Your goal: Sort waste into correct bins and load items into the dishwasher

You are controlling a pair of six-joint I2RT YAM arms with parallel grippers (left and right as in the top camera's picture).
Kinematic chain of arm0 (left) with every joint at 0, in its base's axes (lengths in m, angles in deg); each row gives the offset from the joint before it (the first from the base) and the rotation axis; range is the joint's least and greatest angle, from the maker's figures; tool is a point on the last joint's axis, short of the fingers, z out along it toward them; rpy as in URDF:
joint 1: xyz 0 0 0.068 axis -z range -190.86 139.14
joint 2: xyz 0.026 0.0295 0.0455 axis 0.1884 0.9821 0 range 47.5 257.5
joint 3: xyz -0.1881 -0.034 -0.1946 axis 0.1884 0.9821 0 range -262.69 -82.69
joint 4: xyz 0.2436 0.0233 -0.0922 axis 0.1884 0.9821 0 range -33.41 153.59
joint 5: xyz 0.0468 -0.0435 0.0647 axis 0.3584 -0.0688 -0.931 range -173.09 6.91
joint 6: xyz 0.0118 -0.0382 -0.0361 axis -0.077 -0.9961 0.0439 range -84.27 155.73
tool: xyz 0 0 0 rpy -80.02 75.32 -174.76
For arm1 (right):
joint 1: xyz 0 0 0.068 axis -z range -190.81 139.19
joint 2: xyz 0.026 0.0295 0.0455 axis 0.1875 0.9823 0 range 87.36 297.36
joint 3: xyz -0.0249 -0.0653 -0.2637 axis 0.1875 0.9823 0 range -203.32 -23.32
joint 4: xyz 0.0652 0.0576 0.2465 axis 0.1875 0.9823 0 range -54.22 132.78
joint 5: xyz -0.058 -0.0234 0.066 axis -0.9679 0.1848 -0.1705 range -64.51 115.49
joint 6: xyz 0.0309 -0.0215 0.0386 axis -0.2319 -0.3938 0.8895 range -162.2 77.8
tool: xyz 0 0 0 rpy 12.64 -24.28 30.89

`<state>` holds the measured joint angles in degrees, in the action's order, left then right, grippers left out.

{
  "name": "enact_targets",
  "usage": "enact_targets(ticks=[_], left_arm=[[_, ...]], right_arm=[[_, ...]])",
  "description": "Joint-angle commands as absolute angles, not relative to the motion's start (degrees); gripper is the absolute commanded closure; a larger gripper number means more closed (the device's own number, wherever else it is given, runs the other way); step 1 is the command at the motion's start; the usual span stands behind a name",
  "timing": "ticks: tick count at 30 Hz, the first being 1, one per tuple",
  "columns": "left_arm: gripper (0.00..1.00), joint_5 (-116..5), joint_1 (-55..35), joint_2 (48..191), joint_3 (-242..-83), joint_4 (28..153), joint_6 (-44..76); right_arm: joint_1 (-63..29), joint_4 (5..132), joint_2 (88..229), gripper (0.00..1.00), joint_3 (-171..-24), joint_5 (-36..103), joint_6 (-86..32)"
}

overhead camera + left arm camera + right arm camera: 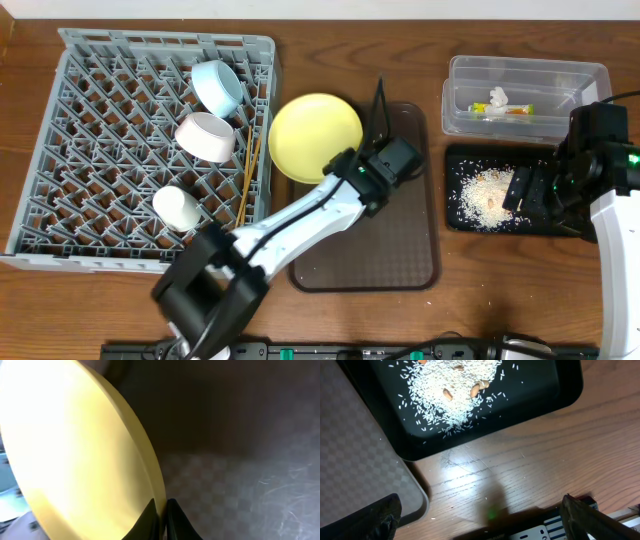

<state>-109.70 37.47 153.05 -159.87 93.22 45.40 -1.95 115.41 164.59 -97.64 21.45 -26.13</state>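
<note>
— At the near end, on the left gripper (161, 520): clenched or slack?

— Clenched, hard on the rim of the yellow plate (75, 445). Pinched that edge between both fingers (149, 522), with the face tilted up off the brown tray (250, 490).

— Why by the edge?

— Likely for standing it on its rim between pegs; no other way to get hold of something that flat. Looked lifted at one side, though hard to tell whether fully clear of the tray.

— And just past that?

— Came to the grey dish rack (100, 150), just beside the plate. Already held the pale pink bowl (205, 135), the light blue bowl (217, 85) and the white cup (177, 207), all tipped over among the pegs, with the chopsticks (243, 175) laid along the right edge. Left the plate as the last dish outside, by the look of it.

— Farther across the table (500, 300)?

— Found the right gripper (531, 190) spread wide, gripping nothing, hung over the black tray (452, 220). Seemed parked there, out of the way. Saw rice crumbs (485, 195) heaped in that tray, a few brownish bits among them.

— Farthest back?

— Only the clear tub (455, 100), with the white tissue (497, 97) and the green-and-yellow wrapper (515, 109) inside. Sorted, apparently: dry rubbish kept apart from food scraps.
</note>
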Motion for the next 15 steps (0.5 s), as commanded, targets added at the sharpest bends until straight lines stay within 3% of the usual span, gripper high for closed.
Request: enact_targets(ticks=[1,7,15], left_arm=[[0.92,-111.47,37.41,148.44,-161.6,93.43,45.09],[0.92,-109.81,35.25,142.26,-161.6,93.41,43.54],[0.92,-96.34,27.4,136.81,-161.6,93.39,39.41]], right_arm=[[-1.36,115.32,164.13,0.01,-98.56,21.45,-26.59],[-1.36,115.37,164.13,0.01,-98.56,21.45,-26.59],[-1.36,115.83,164.13,0.01,-98.56,21.45,-26.59]])
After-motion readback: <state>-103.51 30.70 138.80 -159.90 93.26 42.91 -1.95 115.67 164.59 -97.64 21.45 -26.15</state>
